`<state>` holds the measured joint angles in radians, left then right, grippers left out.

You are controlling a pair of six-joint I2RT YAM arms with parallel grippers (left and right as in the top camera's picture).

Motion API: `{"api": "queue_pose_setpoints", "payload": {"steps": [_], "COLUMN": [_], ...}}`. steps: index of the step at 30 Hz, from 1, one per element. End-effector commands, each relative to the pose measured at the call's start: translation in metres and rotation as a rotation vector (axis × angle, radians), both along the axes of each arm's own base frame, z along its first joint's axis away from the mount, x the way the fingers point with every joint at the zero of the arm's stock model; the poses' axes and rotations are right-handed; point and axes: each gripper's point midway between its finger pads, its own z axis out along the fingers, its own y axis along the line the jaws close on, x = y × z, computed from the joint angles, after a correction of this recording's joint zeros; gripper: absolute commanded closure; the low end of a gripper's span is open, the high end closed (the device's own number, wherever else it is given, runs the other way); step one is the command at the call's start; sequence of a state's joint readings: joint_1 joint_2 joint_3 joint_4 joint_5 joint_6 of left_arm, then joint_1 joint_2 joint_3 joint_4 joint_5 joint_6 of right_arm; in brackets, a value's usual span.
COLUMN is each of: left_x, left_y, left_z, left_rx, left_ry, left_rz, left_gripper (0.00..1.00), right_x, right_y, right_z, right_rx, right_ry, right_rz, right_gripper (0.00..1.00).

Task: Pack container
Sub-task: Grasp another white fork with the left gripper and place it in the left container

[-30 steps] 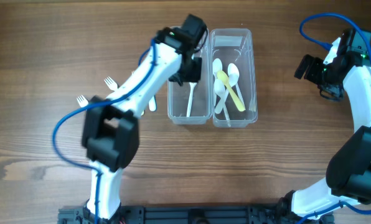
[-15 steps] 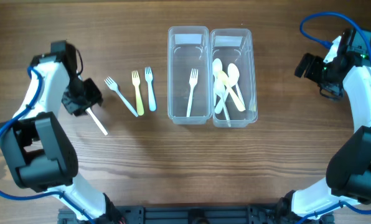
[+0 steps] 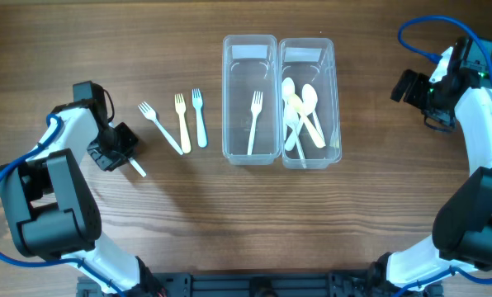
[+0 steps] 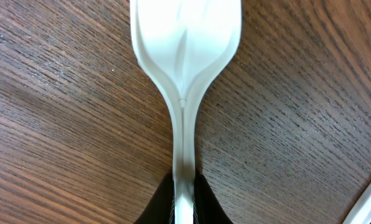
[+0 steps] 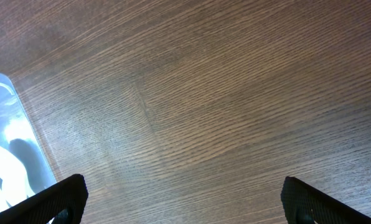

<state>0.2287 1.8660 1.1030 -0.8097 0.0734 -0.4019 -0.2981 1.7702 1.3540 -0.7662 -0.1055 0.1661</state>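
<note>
Two clear containers stand side by side. The left container (image 3: pixel 229 99) holds one white fork (image 3: pixel 253 122). The right container (image 3: pixel 335 99) holds several white and yellow spoons (image 3: pixel 300 115). My left gripper (image 3: pixel 114 150) is at the far left of the table, shut on the handle of a white utensil (image 3: pixel 137 168). In the left wrist view the jaws (image 4: pixel 184 190) pinch the handle, and the broad white head (image 4: pixel 185 37) lies on the wood with its tip cut off. My right gripper (image 3: pixel 407 87) is open and empty over bare wood (image 5: pixel 185 193).
A white fork (image 3: pixel 159 126), a yellow fork (image 3: pixel 182 122) and a blue fork (image 3: pixel 199 117) lie in a row on the table left of the containers. The right container's corner (image 5: pixel 11 137) shows at the left edge of the right wrist view.
The left arm left the left container, where a white fork now lies, and swung to the far left. It now sits lower over the white utensil. The right arm has not moved.
</note>
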Motion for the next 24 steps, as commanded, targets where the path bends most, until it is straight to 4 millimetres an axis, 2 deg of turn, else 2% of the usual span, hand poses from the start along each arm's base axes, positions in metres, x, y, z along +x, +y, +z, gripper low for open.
{"api": "queue_pose_setpoints", "payload": {"steps": [1, 2, 4, 6, 7, 8, 10, 11, 12, 13, 14, 17, 18, 19, 22, 24], "left_x": [-0.01, -0.007, 0.013, 0.042, 0.051, 0.059, 0.066, 0.067, 0.064, 0.059, 0.056, 0.051, 0.051, 0.052, 0.062, 0.068], "left_y": [-0.009, -0.013, -0.03, -0.049, -0.06, -0.079, -0.128, -0.17, -0.209, -0.241, -0.261, -0.304, -0.319, -0.326, -0.332, -0.336], "left_z": [-0.008, -0.003, 0.025, 0.087, 0.111, 0.141, 0.186, 0.205, 0.213, 0.216, 0.212, 0.192, 0.177, 0.161, 0.11, 0.095], "left_rx": [-0.048, -0.075, -0.183, -0.203, -0.195, -0.181, -0.173, -0.18, -0.197, -0.196, -0.159, -0.084, -0.091, -0.096, -0.086, -0.085], "left_ry": [0.034, 0.03, -0.032, -0.136, -0.174, -0.229, -0.332, -0.407, -0.459, -0.494, -0.504, -0.505, -0.485, -0.455, -0.364, -0.358], "left_rz": [-0.004, -0.003, -0.023, -0.123, -0.183, -0.271, -0.417, -0.531, -0.633, -0.715, -0.767, -0.847, -0.869, -0.859, -0.845, -0.845], "left_gripper": [0.95, 0.95, 0.96, 0.96, 0.96, 0.96, 0.96, 0.96, 0.96, 0.95, 0.94, 0.93, 0.92, 0.92, 0.92, 0.81], "right_x": [-0.001, -0.001, -0.002, -0.002, -0.002, -0.002, -0.002, -0.002, -0.002, -0.002, -0.003, -0.003, -0.003, -0.003, -0.003, -0.003], "right_y": [0.004, 0.005, 0.005, 0.005, 0.005, 0.006, 0.007, 0.007, 0.007, 0.007, 0.007, 0.007, 0.007, 0.007, 0.007, 0.007], "right_z": [-0.006, -0.006, -0.007, -0.007, -0.007, -0.007, -0.007, -0.007, -0.007, -0.007, -0.007, -0.007, -0.007, -0.007, -0.007, -0.007], "right_rx": [0.02, 0.021, 0.022, 0.022, 0.023, 0.029, 0.032, 0.032, 0.032, 0.032, 0.032, 0.032, 0.033, 0.033, 0.033, 0.033], "right_ry": [0.014, 0.017, 0.02, 0.02, 0.02, 0.019, 0.018, 0.018, 0.019, 0.019, 0.02, 0.021, 0.02, 0.02, 0.021, 0.021], "right_rz": [0.008, 0.008, 0.008, 0.008, 0.008, 0.01, 0.012, 0.012, 0.012, 0.012, 0.012, 0.012, 0.012, 0.012, 0.012, 0.012], "right_gripper": [0.0, 0.01, 0.0, 0.01, 0.0, 0.0, 0.01, 0.01, 0.01, 0.01, 0.0, 0.01, 0.0, 0.01, 0.01, 0.0]}}
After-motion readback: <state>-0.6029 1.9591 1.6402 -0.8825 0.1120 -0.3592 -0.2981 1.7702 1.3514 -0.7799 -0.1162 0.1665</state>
